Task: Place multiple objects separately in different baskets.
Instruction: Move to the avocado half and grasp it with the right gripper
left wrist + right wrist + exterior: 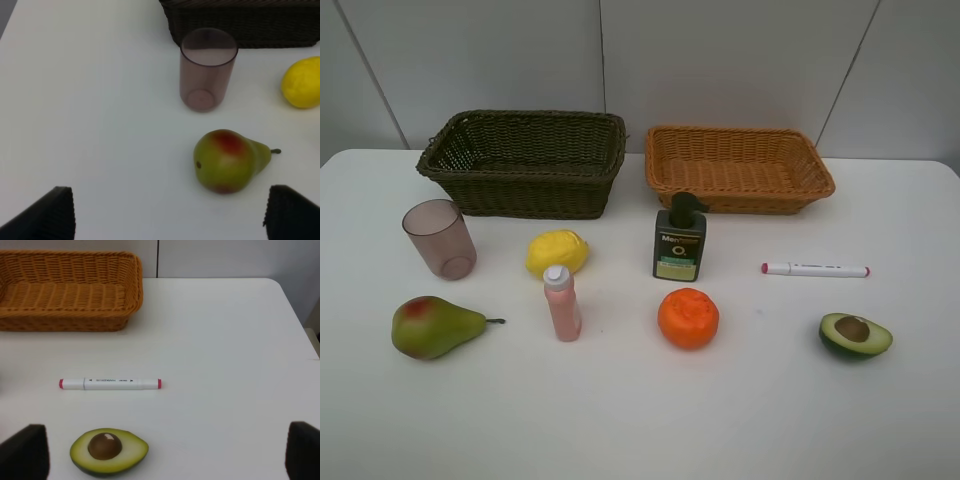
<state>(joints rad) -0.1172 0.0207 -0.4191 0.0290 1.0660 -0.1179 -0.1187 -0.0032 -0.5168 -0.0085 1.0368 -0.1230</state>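
Observation:
On the white table stand a dark brown basket point(525, 160) and an orange-tan basket point(737, 168), both empty. In front lie a pinkish cup point(439, 238), lemon point(557, 252), dark pump bottle point(679, 240), white marker point(816, 270), pear point(430, 327), pink bottle point(562, 303), orange point(688, 318) and avocado half point(855, 335). Neither arm shows in the high view. My left gripper point(170, 215) is open, above the table short of the pear point(227, 161) and cup point(206, 68). My right gripper point(160, 455) is open, near the avocado half point(109, 451) and marker point(110, 384).
The table point(620, 420) is white, with a grey panelled wall behind the baskets. Its right edge shows in the right wrist view point(300, 325). The lemon point(302, 82) and dark basket wall point(245, 25) show in the left wrist view; the tan basket point(65, 290) in the right.

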